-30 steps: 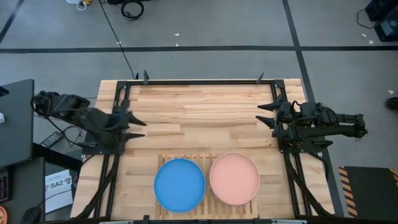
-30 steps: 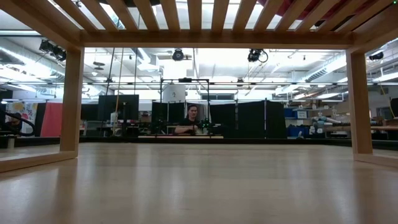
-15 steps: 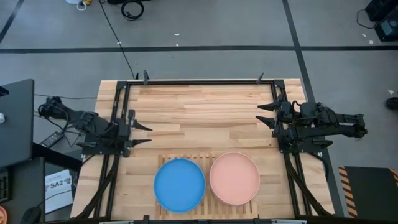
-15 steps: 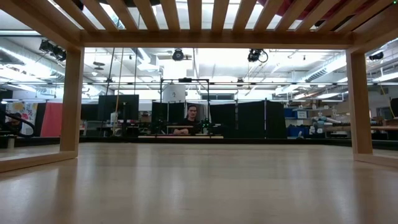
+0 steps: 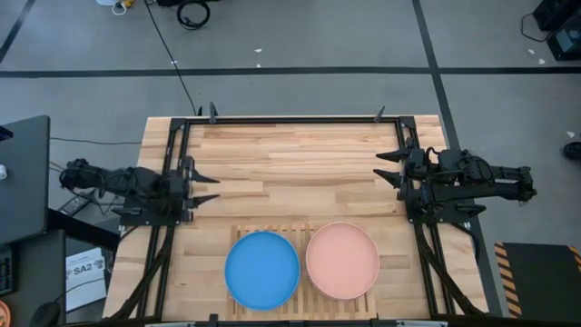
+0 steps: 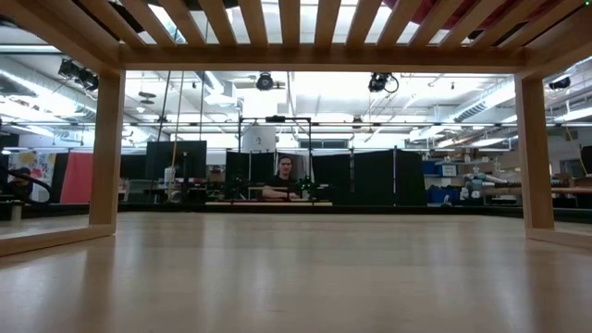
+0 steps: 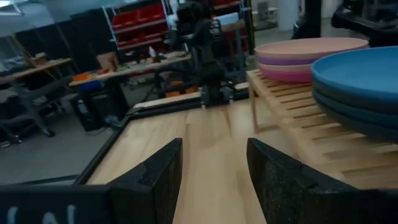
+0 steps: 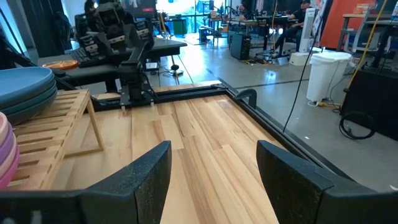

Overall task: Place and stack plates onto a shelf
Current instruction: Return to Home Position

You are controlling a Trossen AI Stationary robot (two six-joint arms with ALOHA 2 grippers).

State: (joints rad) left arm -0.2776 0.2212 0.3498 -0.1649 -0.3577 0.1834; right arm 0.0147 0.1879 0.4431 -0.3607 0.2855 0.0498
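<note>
Two stacks of plates rest on the slatted wooden shelf [image 5: 302, 231] at the table's near edge. The left stack has a blue plate [image 5: 262, 269] on top, the right one a pale pink plate [image 5: 342, 260]. The left wrist view shows darker plates under the blue one [image 7: 360, 74] and purple and magenta plates under the pink one [image 7: 311, 53]. My left gripper [image 5: 214, 188] stands open at the table's left edge, pointing level across the table. My right gripper [image 5: 380, 167] stands open at the right edge. Both are away from the shelf [image 7: 292, 106] and hold nothing.
Bare plank tabletop [image 5: 290, 154] stretches between the two grippers and beyond the shelf. A black metal frame [image 5: 290, 118] runs along the table's edges. The low view looks under the shelf's slats [image 6: 296, 23] between its legs [image 6: 106, 148]; a person [image 6: 287, 180] sits far behind.
My left arm has folded down at the table's left edge: its gripper has sunk and tipped from slanting downward to level, still open and holding nothing. The plates and my right arm have stayed still.
</note>
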